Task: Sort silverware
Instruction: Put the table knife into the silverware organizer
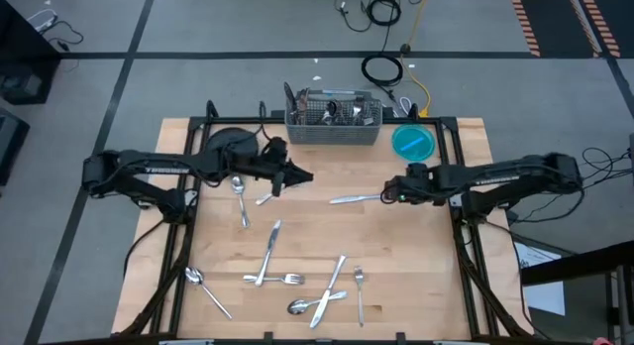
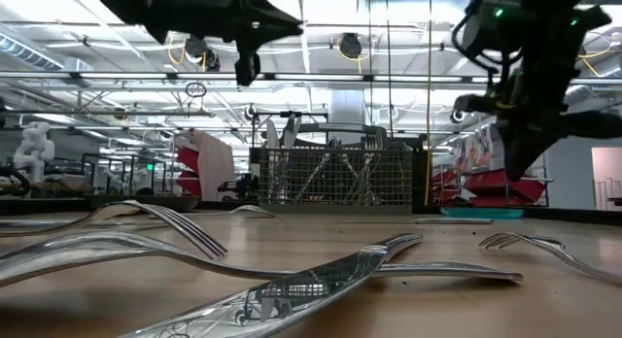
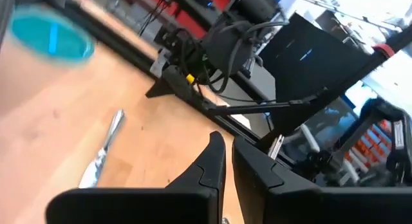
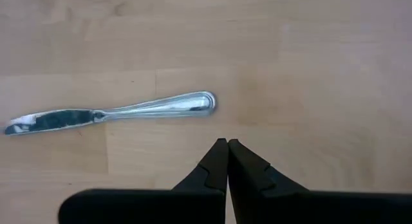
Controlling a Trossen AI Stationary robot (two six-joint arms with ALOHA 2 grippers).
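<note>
Silverware is spread over the wooden desk (image 1: 416, 276), and one table knife (image 4: 116, 113) is seen lying flat just ahead of the right claw (image 4: 227, 144), its handle end nearest the fingertips and its blade pointing away. No contact between knife and claw is seen; the right claw's two dark fingers are pressed together with nothing between them. In the high view this knife (image 1: 355, 198) is placed in front of the wire-mesh caddy (image 1: 333, 123), and a blue round lid (image 1: 413, 142) is found just beside the caddy. The left claw (image 1: 297, 176) is held in front of the caddy as well, raised above the desk, with its fingers nearly together and only a thin slit left between them; nothing is gripped. A spoon (image 1: 240, 198) and a further small piece (image 1: 265, 197) lie close to it. More forks, knives and spoons (image 1: 297, 276) are scattered well away from the caddy, near the desk's front edge. Pieces standing inside the caddy are crowded together and cannot be told apart. A dark plate (image 1: 230, 143) beside the caddy is partly covered by the left arm.
</note>
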